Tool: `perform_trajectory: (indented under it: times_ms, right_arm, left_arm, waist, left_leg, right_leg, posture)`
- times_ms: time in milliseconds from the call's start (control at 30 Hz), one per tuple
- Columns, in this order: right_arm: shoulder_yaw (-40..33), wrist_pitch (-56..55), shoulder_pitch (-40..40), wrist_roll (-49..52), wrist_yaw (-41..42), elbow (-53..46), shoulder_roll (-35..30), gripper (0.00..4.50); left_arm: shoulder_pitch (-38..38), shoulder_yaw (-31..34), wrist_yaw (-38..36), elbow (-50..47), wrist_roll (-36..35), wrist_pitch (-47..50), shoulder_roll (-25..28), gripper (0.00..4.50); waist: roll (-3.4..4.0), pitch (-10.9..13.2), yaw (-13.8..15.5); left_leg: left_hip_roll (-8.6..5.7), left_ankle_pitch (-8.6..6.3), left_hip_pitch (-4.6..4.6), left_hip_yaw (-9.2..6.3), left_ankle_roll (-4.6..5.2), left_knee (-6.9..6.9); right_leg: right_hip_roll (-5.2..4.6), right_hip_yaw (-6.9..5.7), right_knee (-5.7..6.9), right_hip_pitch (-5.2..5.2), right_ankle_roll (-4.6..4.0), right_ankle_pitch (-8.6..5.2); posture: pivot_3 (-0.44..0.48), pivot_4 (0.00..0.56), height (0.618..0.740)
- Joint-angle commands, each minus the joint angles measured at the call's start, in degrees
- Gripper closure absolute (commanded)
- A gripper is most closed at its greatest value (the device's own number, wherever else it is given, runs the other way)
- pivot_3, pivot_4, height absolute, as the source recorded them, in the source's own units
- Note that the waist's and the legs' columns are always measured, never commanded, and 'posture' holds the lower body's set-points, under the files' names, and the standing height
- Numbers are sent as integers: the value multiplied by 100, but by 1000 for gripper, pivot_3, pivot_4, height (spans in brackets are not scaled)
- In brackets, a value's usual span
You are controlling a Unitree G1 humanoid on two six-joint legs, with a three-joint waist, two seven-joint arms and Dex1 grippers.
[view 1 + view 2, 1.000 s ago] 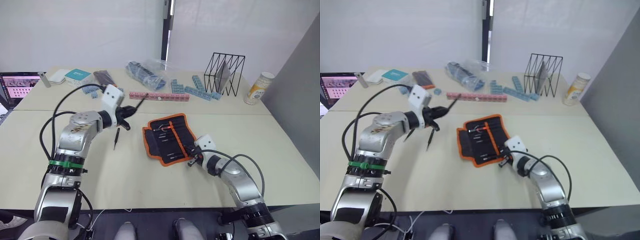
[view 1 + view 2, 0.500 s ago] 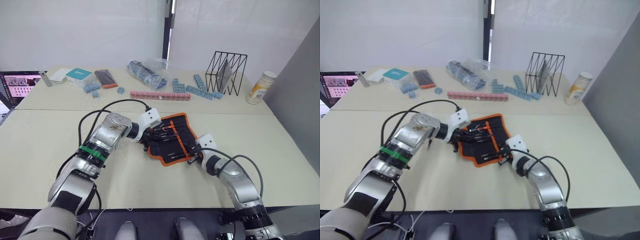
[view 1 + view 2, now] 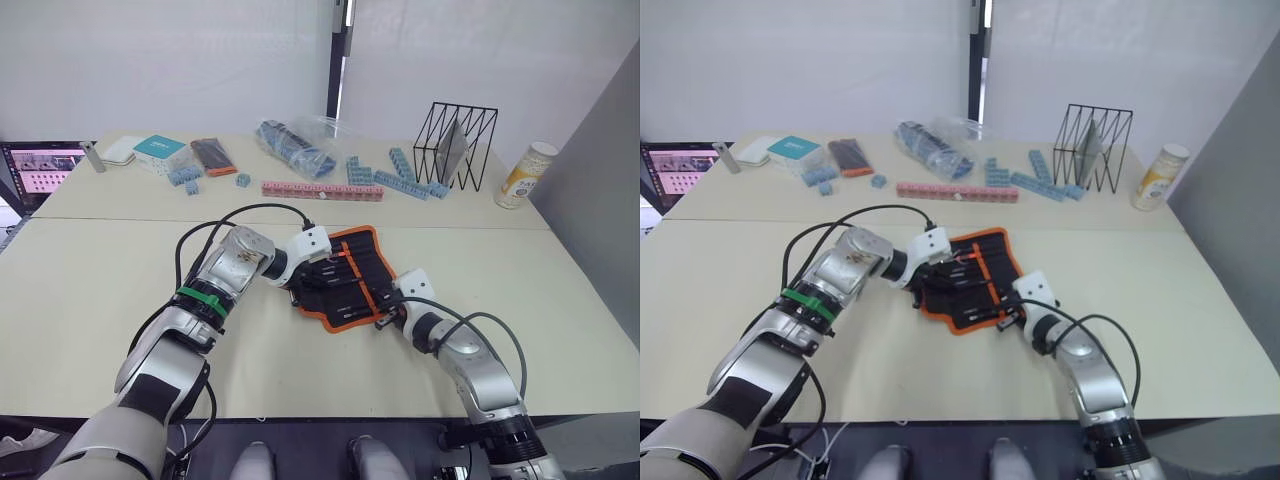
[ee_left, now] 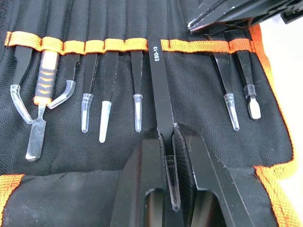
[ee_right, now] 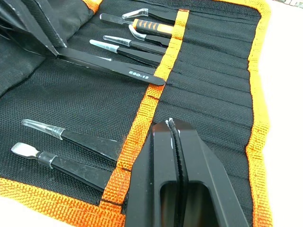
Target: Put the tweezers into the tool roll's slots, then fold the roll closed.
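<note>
Left gripper (image 4: 169,156): jaws clamped on a tweezer (image 4: 160,90), its end at the orange strip (image 4: 118,45).
Right gripper (image 5: 174,156): jaws closed, pinning the tool roll (image 5: 213,85).
Technique: align with slot, push straight.

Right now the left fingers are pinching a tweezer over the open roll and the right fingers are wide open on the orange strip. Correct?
Not quite. The right gripper is not open: the right wrist view shows its fingers pressed together on the tool roll, beside the orange strip. The rest holds: the left gripper pinches a tweezer over the open roll.
</note>
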Motion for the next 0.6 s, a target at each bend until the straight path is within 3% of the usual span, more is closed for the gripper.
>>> perform_trajectory:
  times_ms: [33,600]
  right_arm:
    - [46,211,120,-52,27,221,-31,4500]
    - [74,253,111,-56,105,218,-50,4500]
  left_arm:
    - [28,82,-85,-225,49,5,64,4474]
    - [93,120,9,-153,258,-14,19,4474]
  waist:
    - [0,0,0]
    - [0,0,-1]
  left_leg:
    - [0,0,0,0,0,0]
    - [0,0,4,-1,0,3]
  right_leg:
    - [0,0,0,0,0,0]
    - [1,0,5,3,2,1]
  posture:
    - [0,150,737]
    - [0,150,737]
